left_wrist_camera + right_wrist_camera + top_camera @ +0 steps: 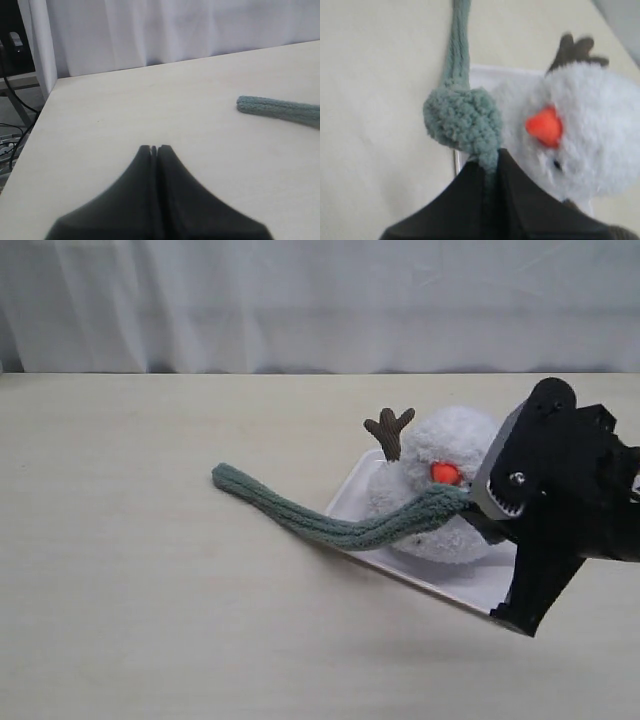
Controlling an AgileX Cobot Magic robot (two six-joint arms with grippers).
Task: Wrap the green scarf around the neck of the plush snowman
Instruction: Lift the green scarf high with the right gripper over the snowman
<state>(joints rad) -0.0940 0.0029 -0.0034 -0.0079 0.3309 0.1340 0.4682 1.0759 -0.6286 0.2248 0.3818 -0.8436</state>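
The plush snowman (450,455) lies on a white tray (345,498), its orange nose (445,473) facing the camera and one brown twig arm (389,430) sticking up. The green scarf (330,522) stretches from the table at the left, over the tray edge, up across the snowman's front below the nose. My right gripper (478,508) is shut on the scarf's raised end; in the right wrist view the scarf (465,120) bunches just beyond the gripper (490,157), beside the snowman (585,130). My left gripper (154,148) is shut and holds nothing; the scarf's free end (280,110) lies ahead of it.
A white curtain (320,300) hangs behind the pale wooden table (150,620). In the left wrist view the table's edge (40,112) drops off to cables on the floor.
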